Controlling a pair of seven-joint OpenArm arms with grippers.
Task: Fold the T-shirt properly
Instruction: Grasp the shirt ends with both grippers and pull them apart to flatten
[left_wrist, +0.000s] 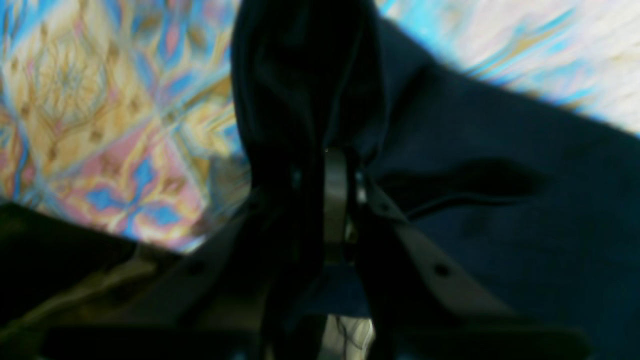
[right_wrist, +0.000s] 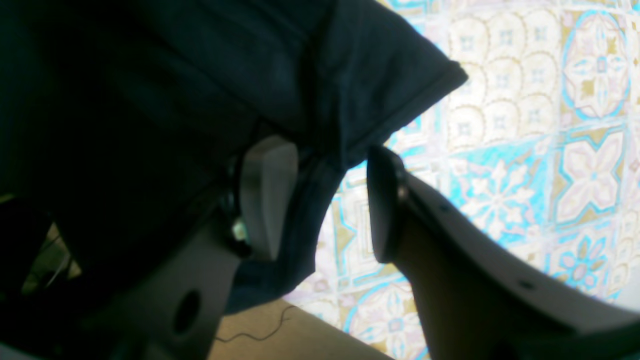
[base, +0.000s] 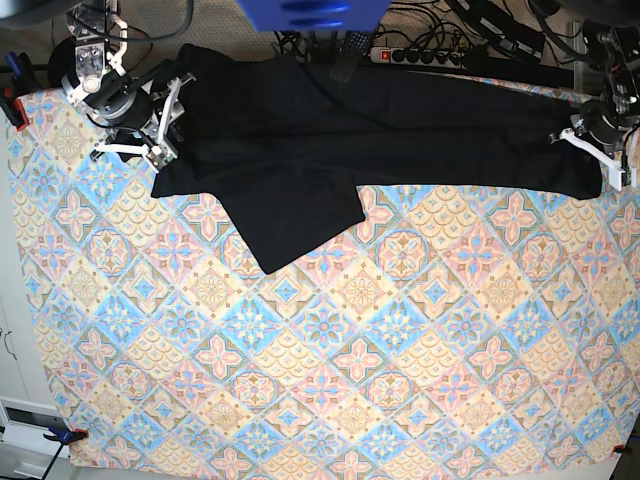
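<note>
Two grippers sit at the far corners of my base view. I see the T-shirt (base: 400, 125) stretched along the far edge of the tablecloth (base: 330, 350), one sleeve pointing toward me. My left gripper (left_wrist: 336, 200) is clenched on a bunched fold of it. My right gripper (right_wrist: 320, 200) has its jaws parted, with cloth lying beneath one finger (right_wrist: 265, 195), nothing pinched

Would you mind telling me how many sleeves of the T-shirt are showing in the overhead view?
1. One sleeve of the T-shirt lies flat on the tablecloth, pointing toward the near edge. The other sleeve may be folded under or hidden.
</note>
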